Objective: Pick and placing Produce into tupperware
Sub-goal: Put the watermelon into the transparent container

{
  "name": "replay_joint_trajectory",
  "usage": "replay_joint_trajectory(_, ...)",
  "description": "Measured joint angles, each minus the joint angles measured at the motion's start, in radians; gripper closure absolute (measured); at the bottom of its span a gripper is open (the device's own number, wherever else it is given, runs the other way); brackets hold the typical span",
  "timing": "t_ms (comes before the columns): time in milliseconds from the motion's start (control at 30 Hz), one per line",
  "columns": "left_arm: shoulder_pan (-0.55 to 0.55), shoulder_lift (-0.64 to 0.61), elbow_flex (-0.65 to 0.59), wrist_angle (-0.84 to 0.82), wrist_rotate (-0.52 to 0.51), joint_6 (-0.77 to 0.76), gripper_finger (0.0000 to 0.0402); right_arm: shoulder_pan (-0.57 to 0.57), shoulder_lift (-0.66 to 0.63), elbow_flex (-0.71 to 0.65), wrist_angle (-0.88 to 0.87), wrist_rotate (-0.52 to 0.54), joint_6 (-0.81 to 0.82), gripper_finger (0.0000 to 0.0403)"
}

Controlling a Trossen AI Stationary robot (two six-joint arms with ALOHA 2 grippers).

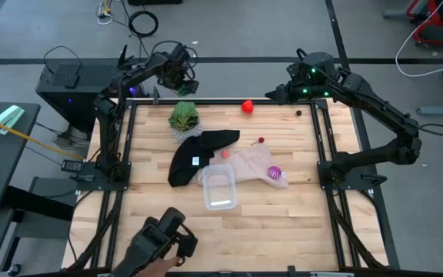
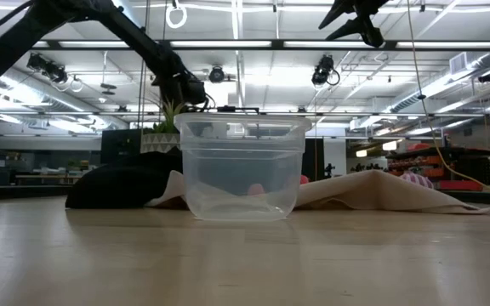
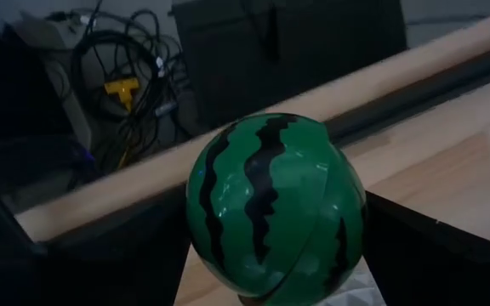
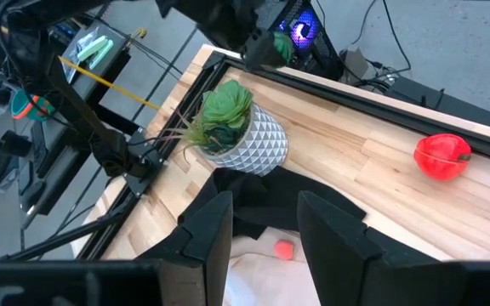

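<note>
My left gripper hangs over the table's far left edge, shut on a green, dark-striped toy melon, also in the right wrist view as the melon. My right gripper waits open and high over the far right, nothing between its fingers. The clear tupperware stands upright near the table's middle, on the edge of a beige cloth. A red fruit lies on the wood at the far side. A purple fruit and a small pinkish one rest on the beige cloth. My left gripper pinches the melon between its two fingers, one on each opposite side of the ball. The fingers come from above, pointing steeply down. The melon is lifted clear of the table, over its far rail.
A potted leafy plant stands just nearer than my left gripper. A black cloth lies beside the tupperware's far left. A small red bit and a dark bit lie on the wood. Bare wood spreads along the near side.
</note>
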Motion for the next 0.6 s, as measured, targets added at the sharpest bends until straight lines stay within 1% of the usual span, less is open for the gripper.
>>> replay_joint_trajectory(167,0.0,0.0,0.078,-0.056,0.0,0.007,0.0101,0.0,0.0,0.0,0.0,0.0,-0.013,0.0261)
replay_joint_trajectory(300,-0.008,0.0,0.146,-0.111,0.0,0.01,0.0097,0.0,0.0,0.0,0.0,0.0,-0.019,0.0261)
replay_joint_trajectory(600,-0.047,-0.001,0.333,-0.208,0.0,0.023,0.0101,0.0,0.0,0.0,0.0,0.0,-0.02,0.0261)
